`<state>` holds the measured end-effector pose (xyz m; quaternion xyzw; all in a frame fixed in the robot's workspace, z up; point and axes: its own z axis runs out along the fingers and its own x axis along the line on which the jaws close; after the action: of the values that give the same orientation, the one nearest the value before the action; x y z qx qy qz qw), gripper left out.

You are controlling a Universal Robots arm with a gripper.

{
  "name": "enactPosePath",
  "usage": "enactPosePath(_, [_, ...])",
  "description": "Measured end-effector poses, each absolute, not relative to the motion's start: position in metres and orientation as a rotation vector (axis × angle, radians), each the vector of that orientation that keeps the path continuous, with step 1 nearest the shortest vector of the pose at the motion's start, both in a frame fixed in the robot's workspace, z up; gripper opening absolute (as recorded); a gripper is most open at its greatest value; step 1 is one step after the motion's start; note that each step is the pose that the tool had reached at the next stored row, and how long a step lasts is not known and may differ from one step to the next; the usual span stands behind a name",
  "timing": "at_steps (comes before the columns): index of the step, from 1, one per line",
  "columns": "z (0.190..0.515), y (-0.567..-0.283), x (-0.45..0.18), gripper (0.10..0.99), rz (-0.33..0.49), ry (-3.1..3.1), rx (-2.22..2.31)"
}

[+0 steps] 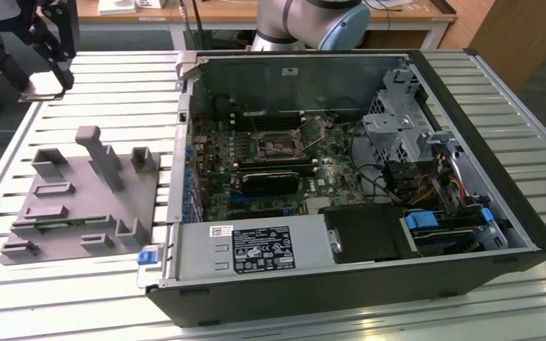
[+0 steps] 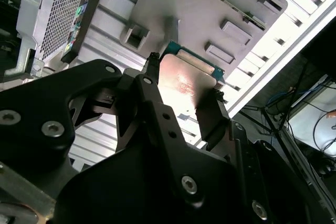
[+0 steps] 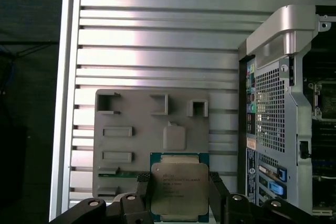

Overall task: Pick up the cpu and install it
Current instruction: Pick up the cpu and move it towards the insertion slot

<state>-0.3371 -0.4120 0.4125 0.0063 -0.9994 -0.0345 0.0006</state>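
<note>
I have the cpu (image 3: 179, 190) clamped between my jaws, one finger (image 3: 142, 182) on each of two opposite edges, so my gripper (image 3: 178, 179) leaves both flat faces free. The silvery metal top faces up and the green rim shows around it. I judge that this edge grip is why the chip sits level: nothing presses on the underside, which in the second wrist view (image 2: 184, 80) looks bare between my fingers.

My landmark is the grey fixture (image 1: 74, 206) on the slatted table (image 1: 111, 78). The chip hangs in the air above the fixture, touching none of its posts or pockets. In the exterior view my gripper (image 1: 45, 84) sits over the far end of the fixture, well apart from the open computer case (image 1: 500, 206). That case lies just beside the fixture, on the exterior view's right, with the board's socket (image 1: 278, 145) near its middle. I cannot tell whether the socket is open. So the pickup looks done and the installing does not
</note>
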Motion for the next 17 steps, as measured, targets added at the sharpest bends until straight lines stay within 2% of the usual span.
enactPosePath(17, [0.413,-0.412,-0.304,0.533,-0.108,-3.138,0.02])
